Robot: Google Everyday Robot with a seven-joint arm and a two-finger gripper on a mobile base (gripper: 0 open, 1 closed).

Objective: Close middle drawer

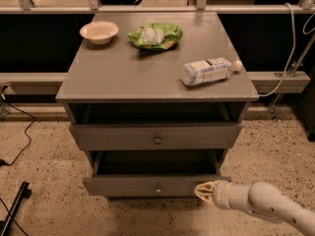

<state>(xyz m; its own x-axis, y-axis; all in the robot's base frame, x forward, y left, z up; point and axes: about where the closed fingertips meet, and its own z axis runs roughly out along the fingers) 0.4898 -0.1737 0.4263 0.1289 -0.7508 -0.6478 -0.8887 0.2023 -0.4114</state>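
Observation:
The middle drawer (128, 186) is the grey one with a low flat front and a tiny pale knob (158, 190). It stands out a little from the cabinet, with its dark box showing above the front. My gripper (203, 192) is at the right end of that drawer front, touching it, fingers together and holding nothing. My pale arm (266, 205) reaches in from the lower right. Above is the taller-fronted drawer (113, 137) with a dark round knob (157, 139), also slightly out.
On the cabinet top (123, 73) lie a white bowl (99, 32), a green chip bag (155, 36) and a plastic bottle (209, 71) on its side. A black cable (19, 146) and a dark bar (12, 208) lie on the speckled floor at left.

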